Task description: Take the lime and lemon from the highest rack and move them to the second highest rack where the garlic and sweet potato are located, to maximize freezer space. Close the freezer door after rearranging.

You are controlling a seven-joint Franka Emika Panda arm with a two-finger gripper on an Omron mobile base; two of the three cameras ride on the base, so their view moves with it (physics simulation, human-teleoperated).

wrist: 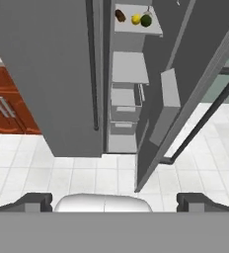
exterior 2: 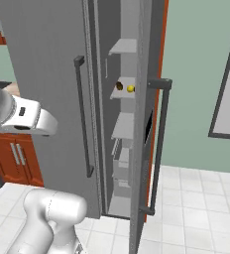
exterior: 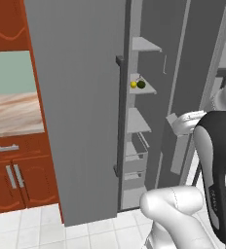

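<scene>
The freezer door (exterior 2: 143, 163) stands ajar on the right side of a tall grey refrigerator, its long dark bar handle (exterior 2: 159, 149) facing the tiled floor (wrist: 77, 173), while the matching left-hand door (exterior: 81, 112) is shut. Through the narrow gap a column of thin pale grey shelves shows. The topmost shelf (exterior: 145, 45) in view appears bare. On the shelf just below it (exterior: 143, 90) sit a small yellow lemon (exterior: 133, 84) and, right beside it, the dark green lime (exterior: 141, 84). In the hand view the same shelf (wrist: 136, 27) holds four items: a brown oblong item (wrist: 120, 15), the lemon (wrist: 135, 19), the lime and the pale garlic behind the lime (wrist: 146, 20), close together. In the right base view the brown item (exterior 2: 119, 86) and the lemon (exterior 2: 131, 89) sit on that shelf (exterior 2: 123, 93); the lime is hidden there behind the door's edge. Lower down come another flat shelf (wrist: 129, 68) and a drawer-like basket (wrist: 126, 101). A pale bin (wrist: 170, 89) hangs on the inside of the open door.

The white arm (exterior: 217, 160) is raised in front of the refrigerator, well back from the shelves. The claw (wrist: 114, 200) has its two dark fingertips (wrist: 36, 200) spread wide apart at the bottom of the hand view, released and grasping nothing, pointed toward the floor and the foot of the open compartment. Reddish-brown cabinets (exterior: 12, 175) flank the refrigerator on the left.
</scene>
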